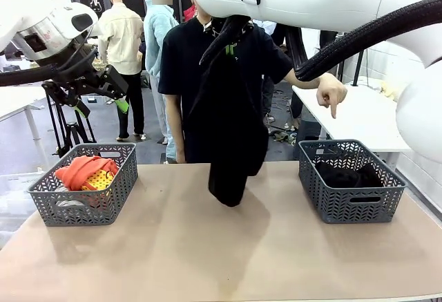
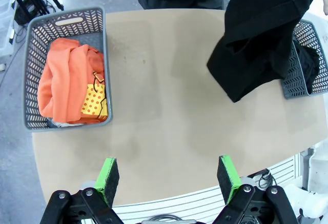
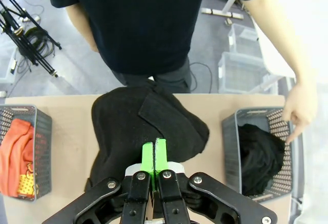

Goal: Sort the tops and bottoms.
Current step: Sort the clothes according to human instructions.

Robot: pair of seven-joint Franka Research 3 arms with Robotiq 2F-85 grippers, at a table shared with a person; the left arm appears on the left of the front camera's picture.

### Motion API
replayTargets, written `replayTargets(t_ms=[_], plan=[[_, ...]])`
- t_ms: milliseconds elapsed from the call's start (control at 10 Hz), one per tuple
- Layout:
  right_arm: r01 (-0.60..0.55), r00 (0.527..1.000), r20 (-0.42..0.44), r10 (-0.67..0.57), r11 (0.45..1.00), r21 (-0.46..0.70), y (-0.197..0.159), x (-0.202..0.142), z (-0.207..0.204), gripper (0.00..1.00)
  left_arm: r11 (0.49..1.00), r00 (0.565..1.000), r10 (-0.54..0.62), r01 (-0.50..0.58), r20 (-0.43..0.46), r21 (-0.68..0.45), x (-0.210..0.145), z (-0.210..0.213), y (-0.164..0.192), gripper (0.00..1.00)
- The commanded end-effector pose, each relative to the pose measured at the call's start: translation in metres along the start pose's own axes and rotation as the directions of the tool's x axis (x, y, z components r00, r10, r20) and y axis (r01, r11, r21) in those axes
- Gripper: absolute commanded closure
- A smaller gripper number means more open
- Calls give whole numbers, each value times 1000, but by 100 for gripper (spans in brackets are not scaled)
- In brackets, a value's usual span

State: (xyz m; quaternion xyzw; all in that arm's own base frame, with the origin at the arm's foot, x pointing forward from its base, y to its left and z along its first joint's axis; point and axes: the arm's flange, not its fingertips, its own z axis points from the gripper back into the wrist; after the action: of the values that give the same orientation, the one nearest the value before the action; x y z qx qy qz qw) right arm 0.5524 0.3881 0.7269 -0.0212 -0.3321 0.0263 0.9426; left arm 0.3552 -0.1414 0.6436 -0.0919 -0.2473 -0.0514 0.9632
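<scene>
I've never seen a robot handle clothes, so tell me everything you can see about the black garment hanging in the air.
The plain black soft fabric garment hangs limp from the right gripper, whose green-padded fingers are shut on a pinch of cloth at its top. It drapes in loose folds, tapering to an angular corner at the bottom. It hangs over the middle of the beige table, its lower end close to the surface; contact cannot be told. It hangs between the two grey plastic baskets, in front of the person in black.

The left gripper (image 2: 169,181) hangs open over the table (image 2: 164,111). An orange top (image 2: 69,83) fills 1 basket (image 2: 31,70); a black garment (image 2: 261,34) dangles beside another basket (image 2: 312,60).
</scene>
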Motion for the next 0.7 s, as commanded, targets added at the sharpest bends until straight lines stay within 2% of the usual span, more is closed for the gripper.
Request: replayTargets(t_ms=[0,500,600], plan=[[7,1000,3,-7,1000,-4,-3,-1,6,100,1000,1000,-3,3,0,-6,0,1,3,0],[0,1000,0,0,1000,0,0,0,0,100,1000,1000,-3,3,0,-6,0,1,3,0],[-8,1000,1,8,999,32,-8,14,23,100,1000,1000,-3,3,0,-6,0,1,3,0]])
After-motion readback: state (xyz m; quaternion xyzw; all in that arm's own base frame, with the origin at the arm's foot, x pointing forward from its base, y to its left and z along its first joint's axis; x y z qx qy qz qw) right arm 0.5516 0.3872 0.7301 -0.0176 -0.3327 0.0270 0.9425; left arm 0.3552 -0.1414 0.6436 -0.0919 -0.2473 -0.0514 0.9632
